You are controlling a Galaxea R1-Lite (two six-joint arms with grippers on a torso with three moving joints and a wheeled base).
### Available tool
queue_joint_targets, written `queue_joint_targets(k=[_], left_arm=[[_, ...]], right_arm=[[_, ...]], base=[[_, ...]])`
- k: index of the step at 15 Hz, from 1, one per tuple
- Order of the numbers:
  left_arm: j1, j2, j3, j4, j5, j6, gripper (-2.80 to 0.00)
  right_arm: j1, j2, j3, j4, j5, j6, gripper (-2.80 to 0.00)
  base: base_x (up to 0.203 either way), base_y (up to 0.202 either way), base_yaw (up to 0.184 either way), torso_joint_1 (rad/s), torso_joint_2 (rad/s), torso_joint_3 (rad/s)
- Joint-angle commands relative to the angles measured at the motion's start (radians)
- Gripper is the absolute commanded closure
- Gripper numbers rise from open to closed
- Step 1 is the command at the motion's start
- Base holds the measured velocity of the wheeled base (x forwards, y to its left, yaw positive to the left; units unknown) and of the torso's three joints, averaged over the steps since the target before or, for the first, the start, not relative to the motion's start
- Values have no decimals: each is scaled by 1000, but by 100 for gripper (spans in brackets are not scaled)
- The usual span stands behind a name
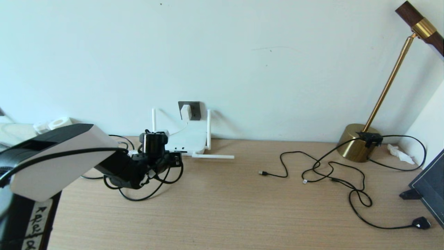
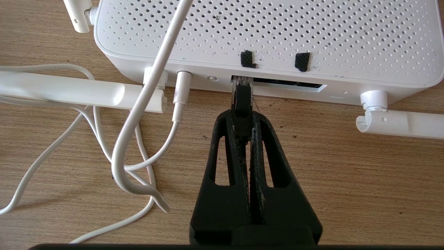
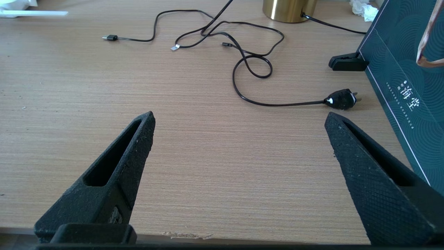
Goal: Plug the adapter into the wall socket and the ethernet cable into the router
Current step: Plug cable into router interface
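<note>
The white adapter (image 1: 185, 111) sits plugged in the dark grey wall socket (image 1: 193, 110), its thin white cord (image 2: 145, 104) running down over the router. The white router (image 1: 189, 140) (image 2: 263, 38) lies flat against the wall with its antennas up and out. My left gripper (image 1: 173, 160) (image 2: 242, 116) is shut on the black boot of the ethernet cable (image 2: 241, 100). Its clear plug (image 2: 241, 82) is at the mouth of a dark port on the router's edge. My right gripper (image 3: 239, 118) is open over bare table near the front edge, out of the head view.
Thin black cords (image 1: 333, 170) with small plugs sprawl across the right of the table, ending in a flat black plug (image 1: 421, 223). A brass lamp (image 1: 359, 142) stands at back right, with a dark box (image 3: 406, 86) beside it. Loose white cord loops (image 2: 114, 163) lie by the router.
</note>
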Motion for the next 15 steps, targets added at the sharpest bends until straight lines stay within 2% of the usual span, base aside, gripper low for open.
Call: queue_joint_targets(k=[1,8,11,15], left_arm=[[-1,6,-3,-6,1,-1,0],[1,-3,-1,-3,1,0,0],[0,-8,13,-11,1,32,0],[-2,-11,23,-11,2,34,0]], right_arm=[[0,0,0,1,0,0,-280],[0,0,0,1,0,0,-280],[0,0,0,1,0,0,-280],[0,0,0,1,0,0,-280]], base=[[0,0,0,0,0,0],[0,0,0,0,0,0],[0,0,0,0,0,0],[0,0,0,0,0,0]])
